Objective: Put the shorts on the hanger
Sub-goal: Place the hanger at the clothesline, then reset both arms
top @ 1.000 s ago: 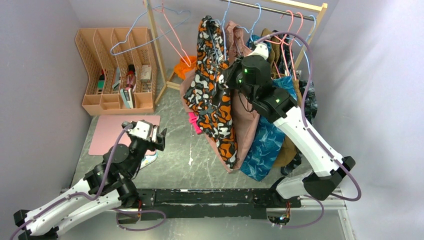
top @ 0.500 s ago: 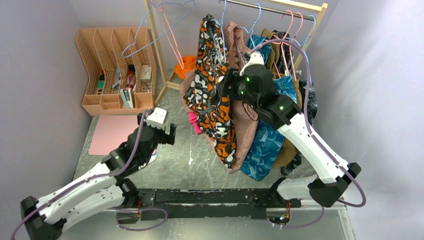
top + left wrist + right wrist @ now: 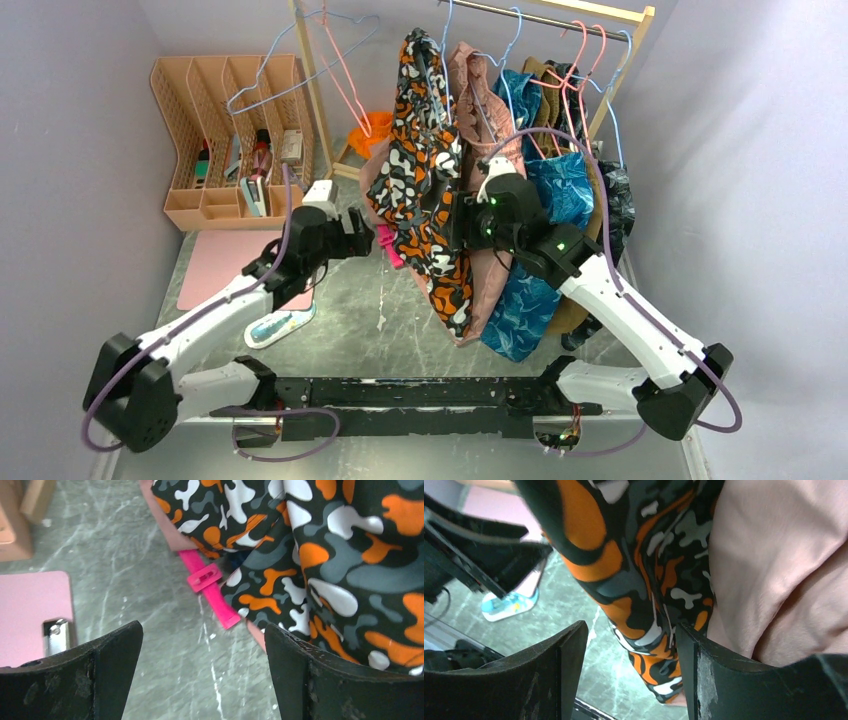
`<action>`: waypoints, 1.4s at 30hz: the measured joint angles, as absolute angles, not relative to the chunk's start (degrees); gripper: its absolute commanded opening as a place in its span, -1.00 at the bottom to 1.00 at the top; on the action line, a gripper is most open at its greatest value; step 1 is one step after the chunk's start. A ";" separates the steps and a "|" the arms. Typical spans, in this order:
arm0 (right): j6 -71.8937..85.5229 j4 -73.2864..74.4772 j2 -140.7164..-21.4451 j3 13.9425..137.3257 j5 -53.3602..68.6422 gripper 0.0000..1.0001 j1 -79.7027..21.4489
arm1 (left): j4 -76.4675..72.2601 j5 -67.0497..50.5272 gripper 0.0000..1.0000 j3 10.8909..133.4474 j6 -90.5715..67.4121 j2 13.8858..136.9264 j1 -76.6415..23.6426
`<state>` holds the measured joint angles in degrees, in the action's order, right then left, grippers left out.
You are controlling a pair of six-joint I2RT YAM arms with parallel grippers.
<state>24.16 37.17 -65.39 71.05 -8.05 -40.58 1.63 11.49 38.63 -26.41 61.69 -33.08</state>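
Left wrist view: left fingers (image 3: 95, 680) spread near shorts (image 3: 320, 555); right fingers (image 3: 544, 675) spread too.

We find the shorts (image 3: 430, 170) at twelve o'clock, hung on the hanger (image 3: 447, 30) from the rail (image 3: 545, 14). The other garments (image 3: 540, 220) crowd against their three o'clock side. Our right hand (image 3: 445, 215) sits against that same side; our left hand (image 3: 362, 238) is near their nine o'clock side, apart from them. At ten o'clock the organizer (image 3: 230, 140) stands on the tabletop (image 3: 380, 330), with the clipboard (image 3: 215, 260) just in front of it.
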 measured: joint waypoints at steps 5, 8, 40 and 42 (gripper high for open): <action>24.16 36.45 -65.21 66.57 -7.66 0.38 -40.60 | -4.64 6.37 0.82 42.52 -30.30 70.96 -29.67; 23.99 34.83 -64.51 64.34 -7.05 0.39 -40.60 | -8.38 4.12 0.77 44.45 -32.01 75.48 -27.53; 24.77 28.36 -63.57 59.61 -1.41 -0.60 -40.95 | -22.00 -10.07 -0.86 70.28 -32.73 112.12 -23.33; 25.23 27.97 -63.53 59.64 -0.64 -0.77 -40.95 | -22.11 -10.24 -0.86 70.28 -32.32 111.39 -23.33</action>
